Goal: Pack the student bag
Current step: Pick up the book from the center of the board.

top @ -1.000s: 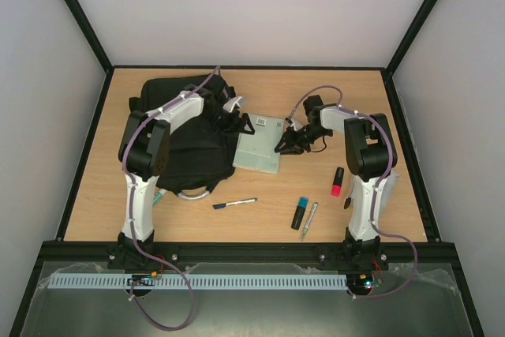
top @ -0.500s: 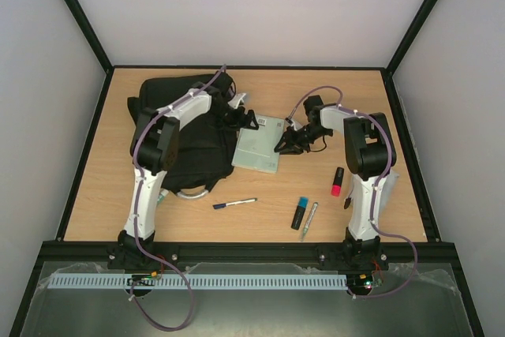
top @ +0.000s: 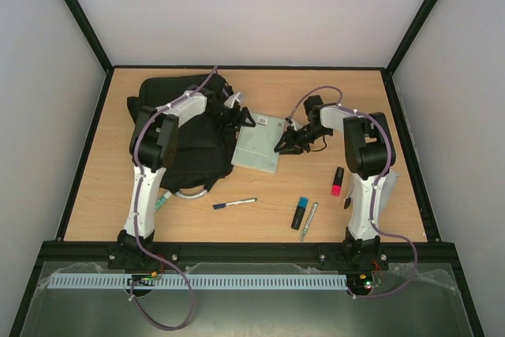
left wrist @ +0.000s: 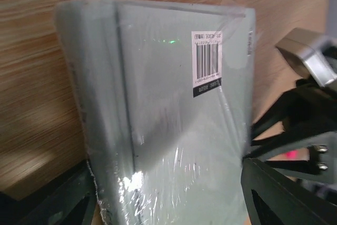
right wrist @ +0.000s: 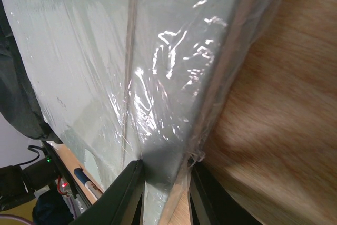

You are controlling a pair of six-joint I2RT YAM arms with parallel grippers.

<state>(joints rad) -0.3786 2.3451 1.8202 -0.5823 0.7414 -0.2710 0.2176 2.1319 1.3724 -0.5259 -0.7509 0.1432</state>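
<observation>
- Student bag (top: 193, 159) sits back-left, book (top: 259, 147) just beside it.
- Right gripper (right wrist: 163, 183) pinches book's right edge, likely to tip it bagward.
- Left gripper (top: 235, 118) gapes around book's far corner, ready to grab.

High above the near edge, looking down and forward over the whole worktop (top: 102, 195), from far off. On the left wrist, very close, facing the wrapped book (left wrist: 168, 130) from one side. On the right wrist, closer still, facing that same book from the other side.
</observation>
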